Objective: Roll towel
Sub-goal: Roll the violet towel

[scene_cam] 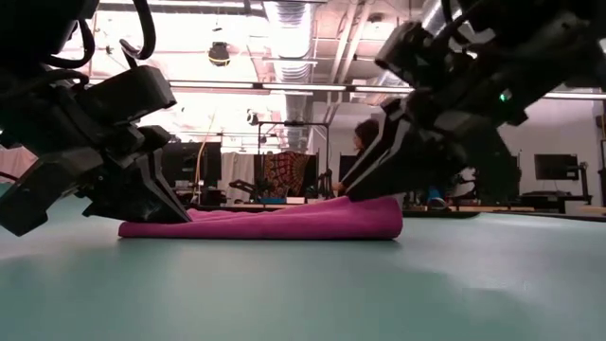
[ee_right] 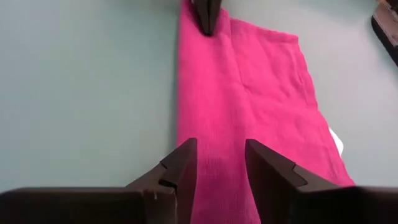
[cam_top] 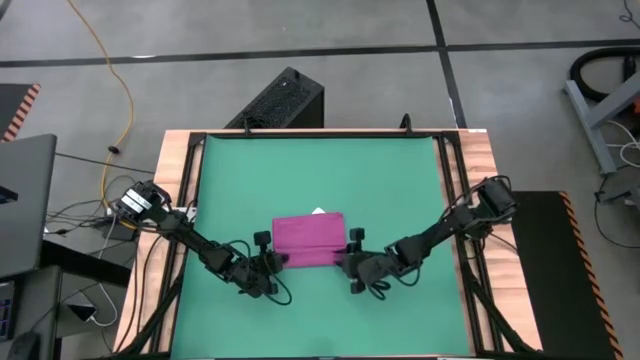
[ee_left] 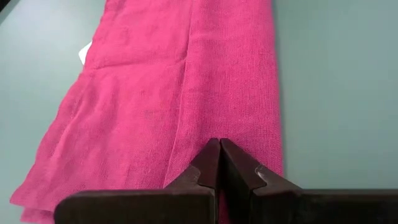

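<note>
The magenta towel [cam_top: 308, 240] lies flat on the green mat [cam_top: 320, 170], with its near edge folded over into a thicker band [scene_cam: 312, 220]. Its white tag [cam_top: 318, 212] sticks out at the far edge. My left gripper [cam_top: 274, 262] is shut, low at the band's left end [ee_left: 219, 163]. My right gripper [cam_top: 352, 262] is open, low at the band's right end, with one finger on either side of the band's ridge [ee_right: 221, 165]. My left gripper's shut fingertips [ee_left: 217, 152] rest on the left end of the folded near band [ee_left: 214, 124], slanting down from the table's left and pointing along the band. I see no cloth between the fingers. The towel stays on the mat. My right gripper's open fingertips [ee_right: 186, 155] sit on top of the band's right end [scene_cam: 379, 204], slanting down from the table's right and pointing along the band. The ridge [ee_right: 221, 124] runs between the two fingers. The towel lies on the mat.
The green mat has bare room all round the towel. A wooden border with black rails [cam_top: 455, 180] frames it. A black box [cam_top: 282, 100] stands beyond the far edge. Cables and a device [cam_top: 130, 205] lie off the left side.
</note>
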`<state>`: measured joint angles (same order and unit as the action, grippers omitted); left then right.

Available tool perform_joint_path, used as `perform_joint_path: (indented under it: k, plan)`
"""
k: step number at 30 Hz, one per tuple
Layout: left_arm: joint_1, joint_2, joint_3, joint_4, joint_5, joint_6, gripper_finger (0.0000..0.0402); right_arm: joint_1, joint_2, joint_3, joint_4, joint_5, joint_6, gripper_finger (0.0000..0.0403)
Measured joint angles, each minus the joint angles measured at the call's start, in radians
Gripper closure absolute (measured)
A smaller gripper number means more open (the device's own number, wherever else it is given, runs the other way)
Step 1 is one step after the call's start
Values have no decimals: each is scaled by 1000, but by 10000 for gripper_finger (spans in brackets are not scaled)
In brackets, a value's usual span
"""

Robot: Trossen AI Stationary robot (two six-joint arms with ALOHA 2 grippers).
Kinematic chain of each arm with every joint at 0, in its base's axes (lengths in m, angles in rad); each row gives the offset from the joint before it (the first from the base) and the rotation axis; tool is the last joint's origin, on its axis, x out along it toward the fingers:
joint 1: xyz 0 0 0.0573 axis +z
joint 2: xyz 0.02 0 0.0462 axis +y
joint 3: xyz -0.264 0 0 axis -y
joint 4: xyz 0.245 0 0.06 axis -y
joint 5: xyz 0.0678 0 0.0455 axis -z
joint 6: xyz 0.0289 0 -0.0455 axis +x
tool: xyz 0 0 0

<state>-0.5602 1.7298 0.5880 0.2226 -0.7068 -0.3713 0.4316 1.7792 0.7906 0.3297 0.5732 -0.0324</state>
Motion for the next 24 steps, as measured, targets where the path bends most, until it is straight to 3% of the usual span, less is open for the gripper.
perform_joint_path:
  k: [14,24]
  plan:
    - [0,0,0,-2,13,-2,401,-59,9,-101,35,-68,177,280]
    - [0,0,0,5,14,-7,401,-60,8,-104,69,-60,142,279]
